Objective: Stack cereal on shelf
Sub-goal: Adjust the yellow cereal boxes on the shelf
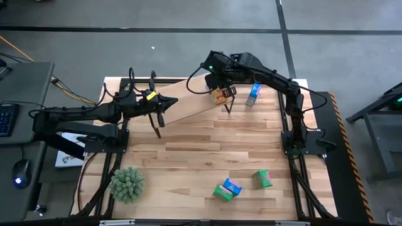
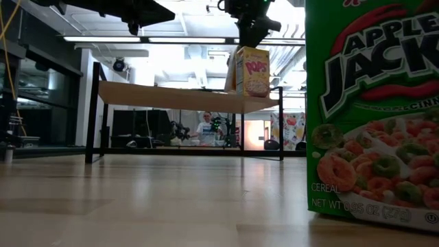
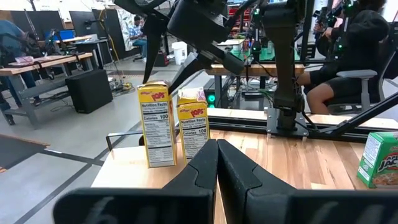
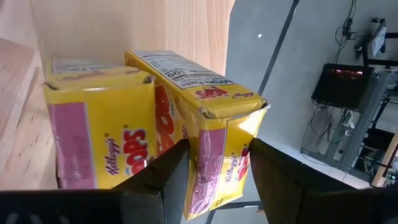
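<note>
Jaws first: in the high view my right gripper (image 1: 221, 88) hung over the far right end of the shelf (image 1: 188, 103), with the yellow cartons (image 1: 219, 95) directly beneath it. My left gripper (image 1: 164, 102) waited near the shelf's other end, pressed together on nothing. Off the shelf, a blue carton (image 1: 253, 94) stood on the counter (image 1: 207, 150) just beyond that right end, while a green carton (image 1: 262, 179) and a blue-and-green pair (image 1: 227, 189) lay well apart from the shelf at the near edge, along from the spiky plant (image 1: 127, 183).

From the low view, a yellow carton (image 2: 252, 71) stood upright on the plank (image 2: 185, 98) at its right end, my right gripper (image 2: 252, 34) just above it. A large green carton (image 2: 374, 110) sat close to that camera, far from the shelf.

Through my left wrist view, two yellow cartons (image 3: 157, 124) (image 3: 193, 121) stood side by side on the shelf, touching or nearly so, beyond my closed left fingers (image 3: 205, 174).

Through my right wrist view, my jaws pinched the nearer yellow carton (image 4: 214, 149), tilted beside its upright neighbour (image 4: 99, 130).

I judged two cartons as good as shelved, one not yet released, and about four left on the counter.
</note>
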